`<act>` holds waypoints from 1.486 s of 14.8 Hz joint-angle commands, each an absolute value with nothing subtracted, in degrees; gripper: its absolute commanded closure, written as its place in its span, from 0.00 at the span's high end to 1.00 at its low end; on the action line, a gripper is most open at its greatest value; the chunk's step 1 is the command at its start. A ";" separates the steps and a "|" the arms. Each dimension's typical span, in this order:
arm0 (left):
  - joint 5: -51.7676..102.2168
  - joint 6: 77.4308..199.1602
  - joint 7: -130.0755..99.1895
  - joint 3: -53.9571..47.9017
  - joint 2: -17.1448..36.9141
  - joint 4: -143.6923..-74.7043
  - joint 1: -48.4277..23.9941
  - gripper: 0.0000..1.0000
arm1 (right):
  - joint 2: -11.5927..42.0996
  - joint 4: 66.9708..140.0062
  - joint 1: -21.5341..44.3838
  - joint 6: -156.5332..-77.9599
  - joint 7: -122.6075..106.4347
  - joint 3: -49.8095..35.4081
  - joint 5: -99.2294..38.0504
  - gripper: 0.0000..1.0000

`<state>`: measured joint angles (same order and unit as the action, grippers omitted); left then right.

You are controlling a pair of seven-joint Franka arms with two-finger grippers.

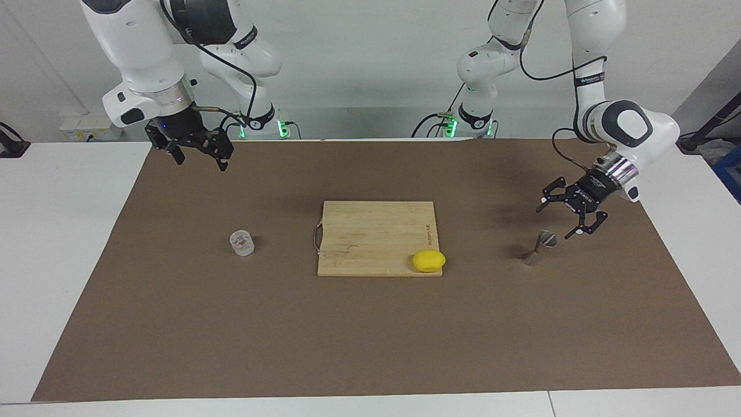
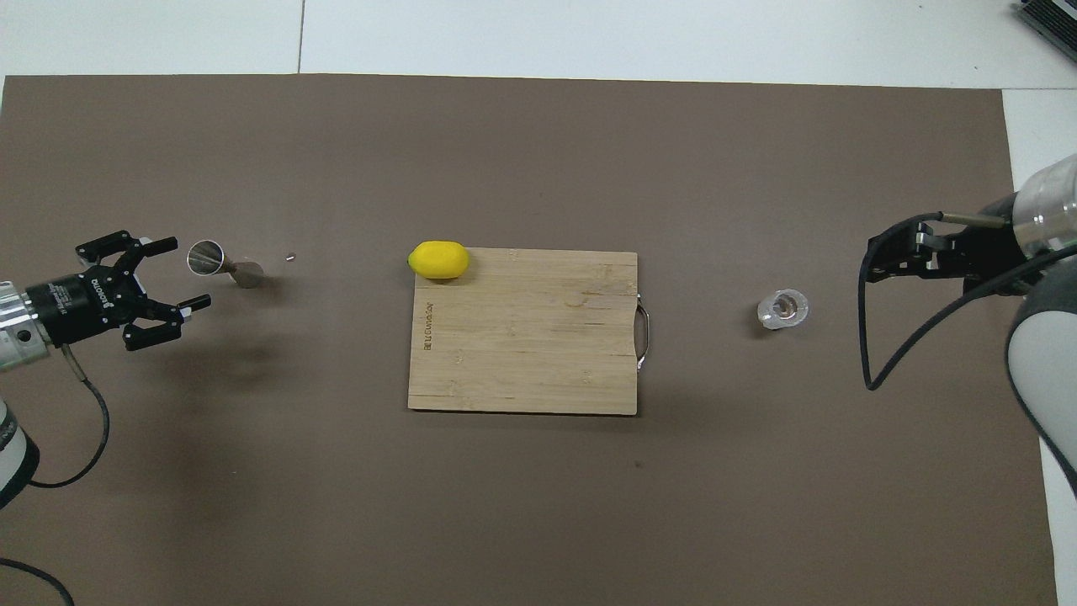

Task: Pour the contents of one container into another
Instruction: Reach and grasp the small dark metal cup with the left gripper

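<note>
I see the left gripper with fingers spread wide, holding nothing, low over the brown mat just beside the jigger and not touching it. The jigger stands upright on the mat toward the left arm's end of the worktop. The right gripper waits raised, fingers apart and empty, well apart from the glass cup, which stands on the mat toward the right arm's end.
</note>
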<state>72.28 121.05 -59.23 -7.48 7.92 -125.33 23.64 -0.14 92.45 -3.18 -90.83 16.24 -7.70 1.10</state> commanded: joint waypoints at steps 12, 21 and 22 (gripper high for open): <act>77.70 126.03 -59.77 -8.44 9.93 -124.98 22.15 0.92 | -1.23 93.60 -4.13 -90.62 15.03 -8.09 0.09 1.00; 79.01 126.65 -59.85 -8.53 10.37 -125.16 21.36 0.32 | -1.23 93.60 -4.13 -90.70 15.03 -8.09 0.17 1.00; 79.01 126.65 -59.85 -8.53 10.37 -125.16 21.36 0.00 | -1.23 93.60 -4.13 -90.70 15.03 -8.09 0.18 1.00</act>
<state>77.51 125.27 -59.50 -8.92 9.99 -125.26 22.55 -0.14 92.46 -3.18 -90.83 16.24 -7.70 1.10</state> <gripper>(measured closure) 0.493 0.000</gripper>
